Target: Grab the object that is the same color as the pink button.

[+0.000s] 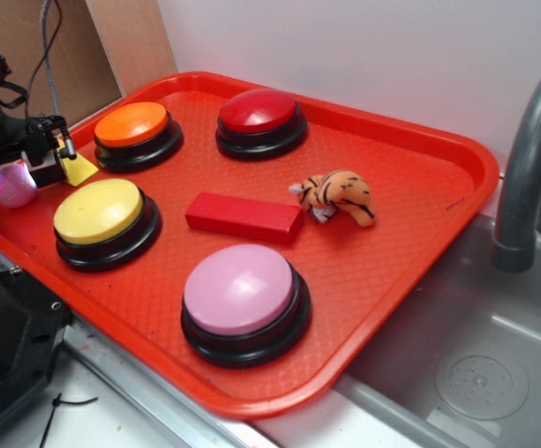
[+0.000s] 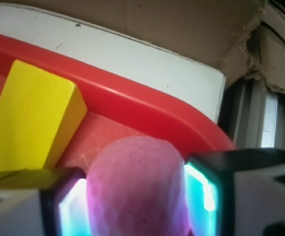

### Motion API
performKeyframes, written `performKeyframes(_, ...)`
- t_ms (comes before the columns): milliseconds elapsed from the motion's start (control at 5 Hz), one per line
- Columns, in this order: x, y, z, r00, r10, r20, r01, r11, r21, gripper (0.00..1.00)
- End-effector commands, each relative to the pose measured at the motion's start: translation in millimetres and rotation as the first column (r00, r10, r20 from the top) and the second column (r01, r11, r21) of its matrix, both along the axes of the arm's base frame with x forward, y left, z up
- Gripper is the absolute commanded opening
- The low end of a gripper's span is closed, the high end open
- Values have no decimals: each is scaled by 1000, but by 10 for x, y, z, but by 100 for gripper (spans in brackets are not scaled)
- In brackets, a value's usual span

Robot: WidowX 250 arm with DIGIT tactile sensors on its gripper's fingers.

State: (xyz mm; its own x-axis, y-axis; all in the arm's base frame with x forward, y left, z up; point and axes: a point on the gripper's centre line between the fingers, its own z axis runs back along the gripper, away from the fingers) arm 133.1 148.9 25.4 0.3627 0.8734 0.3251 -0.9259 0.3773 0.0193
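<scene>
The small pink ball [image 1: 15,184] sits at the far left corner of the red tray [image 1: 410,243], held between the fingers of my gripper [image 1: 9,182]. In the wrist view the pink ball [image 2: 137,189] fills the gap between the two lit pads [image 2: 201,196], which press on both of its sides. The large pale-pink domed button [image 1: 242,297] on its black base stands at the tray's front, far from the gripper. The yellow wedge block [image 2: 32,115] lies just beside the ball; it also shows in the exterior view [image 1: 77,169].
On the tray stand a yellow button [image 1: 103,217], an orange button [image 1: 136,133] and a red button [image 1: 260,119]. A red block [image 1: 243,216] and a toy tiger [image 1: 338,196] lie mid-tray. A grey faucet [image 1: 532,159] and sink [image 1: 476,373] are at right. The tray rim [image 2: 147,105] is close behind the ball.
</scene>
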Motion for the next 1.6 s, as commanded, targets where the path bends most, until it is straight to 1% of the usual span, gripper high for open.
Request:
performKeyframes(0, 135, -109, 399, 991, -130, -16, 130, 992, -7, 0)
performKeyframes(200, 261, -223, 597, 949, -307, -70, 298, 948, -112, 0)
performKeyframes(400, 477, -538, 850, 864, -503, -23, 490, 850, -192, 0)
performKeyframes(600, 696, -914, 1183, 771, -635, 35, 625, 746, -230, 0)
performKeyframes(800, 789, -1140, 1429, 732, -678, 73, 676, 707, -209, 0)
performKeyframes(1000, 847, -1284, 1677, 708, -701, 86, 704, 688, -177, 0)
performKeyframes(1200, 876, -1319, 1780, 708, -699, 99, 704, 688, -176, 0)
performKeyframes(1400, 919, -1288, 1766, 710, -697, 96, 701, 689, -182, 0)
